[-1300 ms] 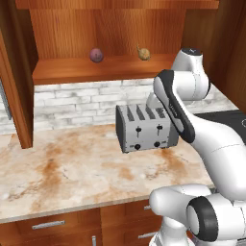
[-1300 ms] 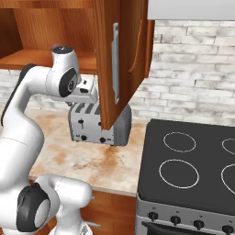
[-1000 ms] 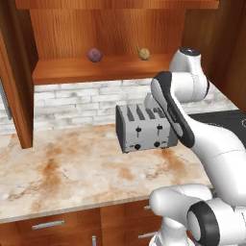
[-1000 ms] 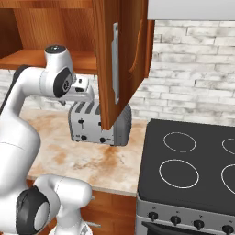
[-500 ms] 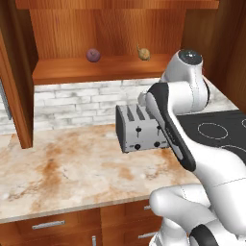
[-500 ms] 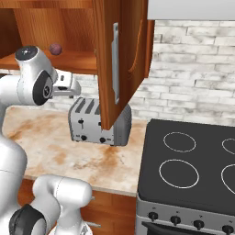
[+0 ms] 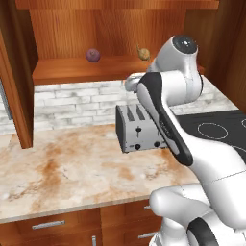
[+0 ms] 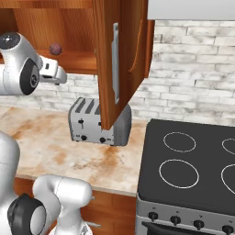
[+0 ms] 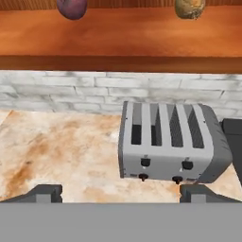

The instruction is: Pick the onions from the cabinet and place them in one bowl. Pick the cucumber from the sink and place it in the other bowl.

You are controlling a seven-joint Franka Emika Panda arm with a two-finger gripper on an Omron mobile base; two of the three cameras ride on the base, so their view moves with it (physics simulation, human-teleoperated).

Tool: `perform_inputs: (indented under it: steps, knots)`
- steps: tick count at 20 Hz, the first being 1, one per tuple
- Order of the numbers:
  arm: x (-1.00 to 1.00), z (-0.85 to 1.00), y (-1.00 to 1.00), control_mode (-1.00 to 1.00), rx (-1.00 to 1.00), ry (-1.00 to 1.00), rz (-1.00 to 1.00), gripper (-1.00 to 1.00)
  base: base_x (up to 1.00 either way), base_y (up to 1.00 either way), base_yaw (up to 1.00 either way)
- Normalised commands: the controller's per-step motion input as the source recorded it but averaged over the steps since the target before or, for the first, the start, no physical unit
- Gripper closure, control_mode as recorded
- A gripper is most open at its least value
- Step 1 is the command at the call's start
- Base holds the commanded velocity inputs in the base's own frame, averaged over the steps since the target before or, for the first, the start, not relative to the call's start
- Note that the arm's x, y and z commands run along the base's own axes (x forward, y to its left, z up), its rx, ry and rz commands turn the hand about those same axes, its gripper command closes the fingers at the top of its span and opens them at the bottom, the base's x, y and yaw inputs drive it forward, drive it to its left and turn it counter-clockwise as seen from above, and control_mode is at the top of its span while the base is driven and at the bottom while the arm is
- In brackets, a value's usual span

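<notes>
Two onions lie on the plank shelf [image 7: 96,69] of the open wooden cabinet [image 7: 110,24]: a purple-red onion [image 7: 93,55] on the left and a yellow-brown onion [image 7: 143,53] on the right. In the hand view the purple onion [image 9: 72,7] and the yellow onion [image 9: 190,7] sit at the top edge, above the shelf front [image 9: 118,40]. My gripper [image 9: 123,194] is open and empty, with its fingertips [image 9: 45,193] wide apart. It hovers over the counter in front of the toaster, below shelf level. The bowls, the sink and the cucumber are out of view.
A grey four-slot toaster [image 7: 139,127] stands on the marble counter [image 7: 72,168] under the shelf. The open cabinet door [image 8: 121,59] hangs in front of the toaster in the right base view. A black stove [image 8: 193,165] is on the right. Drawers [image 7: 48,224] run below.
The arm has risen and swung left in the right base view, so the hand is now closer to shelf height. The purple onion has rolled slightly left; the yellow onion and the toaster have not moved.
</notes>
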Motion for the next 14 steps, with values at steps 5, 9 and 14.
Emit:
perform_inputs:
  steps: [5, 9, 14]
  knots:
    - [0.02, 0.55, 0.46, -1.00, 0.13, -0.01, 0.00, -1.00, 0.00, 0.00, 0.00]
    - [-0.02, 0.07, 0.31, -1.00, -0.05, -0.31, 0.01, -1.00, 0.00, 0.00, 0.00]
    - [-0.02, 0.14, 0.09, -1.00, -0.06, -0.17, 0.03, -1.00, 0.00, 0.00, 0.00]
